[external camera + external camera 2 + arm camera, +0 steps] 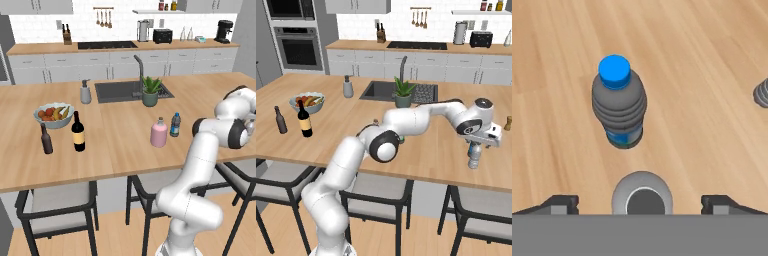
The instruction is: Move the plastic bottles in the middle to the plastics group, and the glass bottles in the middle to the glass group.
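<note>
Hand view first: the pincer (639, 204) is released. Its two dark fingertips (562, 204) sit wide apart with a clear bottle (642, 192), seen from straight above with its pale cap, standing between them and a gap on each side, so nothing's being squeezed. Just past that one is the blue-capped bottle (619, 105), upright on the wooden counter (702, 60), near the clear one but not touching it. A grey ribbed thing (762, 92) pokes in at the right edge, can't tell what it is.

In the right base view the pincer (476, 145) hangs right over the clear bottle (474, 159) near the front edge of the counter's right end, with a brown shaker (508, 122) further back.

Left base view shows the middle stuff: the pink squat bottle (159, 133) and a blue-tinted bottle (175, 125) with a dark cap, just beside each other. Well off to the left are the black wine bottle (78, 132) and slim brown bottle (46, 140), in front of a fruit bowl (54, 115).
</note>
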Controlling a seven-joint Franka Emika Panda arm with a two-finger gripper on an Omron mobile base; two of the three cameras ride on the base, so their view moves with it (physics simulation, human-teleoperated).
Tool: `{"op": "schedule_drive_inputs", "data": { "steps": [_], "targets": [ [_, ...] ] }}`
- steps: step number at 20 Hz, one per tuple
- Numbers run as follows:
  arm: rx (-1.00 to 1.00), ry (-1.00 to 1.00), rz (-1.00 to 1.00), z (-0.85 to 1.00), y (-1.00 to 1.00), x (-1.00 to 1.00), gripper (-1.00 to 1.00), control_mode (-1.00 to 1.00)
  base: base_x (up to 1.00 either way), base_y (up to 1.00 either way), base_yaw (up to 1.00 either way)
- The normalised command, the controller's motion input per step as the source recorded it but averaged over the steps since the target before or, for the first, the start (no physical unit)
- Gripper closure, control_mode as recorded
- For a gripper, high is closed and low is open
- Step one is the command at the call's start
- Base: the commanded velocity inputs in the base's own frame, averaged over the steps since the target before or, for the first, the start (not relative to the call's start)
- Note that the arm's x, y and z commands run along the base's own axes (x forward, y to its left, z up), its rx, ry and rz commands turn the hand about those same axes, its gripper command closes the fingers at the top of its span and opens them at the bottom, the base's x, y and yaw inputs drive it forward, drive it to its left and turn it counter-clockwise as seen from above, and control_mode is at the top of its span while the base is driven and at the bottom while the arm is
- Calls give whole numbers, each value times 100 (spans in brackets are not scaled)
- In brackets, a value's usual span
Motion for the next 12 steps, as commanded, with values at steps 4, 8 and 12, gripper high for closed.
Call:
{"op": "schedule_drive_inputs", "data": {
  "steps": [4, 8, 12],
  "targets": [
    [0, -1, 0, 42, 32, -51, -100, -100, 0, 0, 0],
    [0, -3, 0, 42, 52, -71, -100, -100, 0, 0, 0],
    [-1, 0, 1, 24, 61, -77, -100, -100, 0, 0, 0]
  ]
}}
